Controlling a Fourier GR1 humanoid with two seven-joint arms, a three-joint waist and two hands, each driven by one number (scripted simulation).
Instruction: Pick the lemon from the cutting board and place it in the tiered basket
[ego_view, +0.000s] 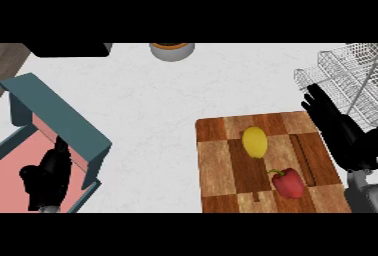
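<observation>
My right hand (341, 136) shows at the view's right side, its fingers (316, 102) straight and apart, holding nothing, and pointing up toward the far edge of the counter. It lies over the right edge of the cutting board (220, 167), and its fingertips overlap the lower corner of the wire tiered basket (347, 67), which sits in the upper right corner. I can't tell whether the hand touches either one. The lemon (255, 142) rests on the board's upper middle, to the left of my right hand and apart from it, with nothing gripping it. A red bell pepper (289, 183) lies on the same board, nearer to me and just to the right of the lemon, close to it but not touching. My left hand (44, 176) rests low at the view's left, fingers relaxed and pointing up, empty, over a teal-framed tray (70, 122) with a pink floor. Across the white counter (162, 105), at the far edge, stands a grey pot (173, 51) with an orange rim and a dark inside.
</observation>
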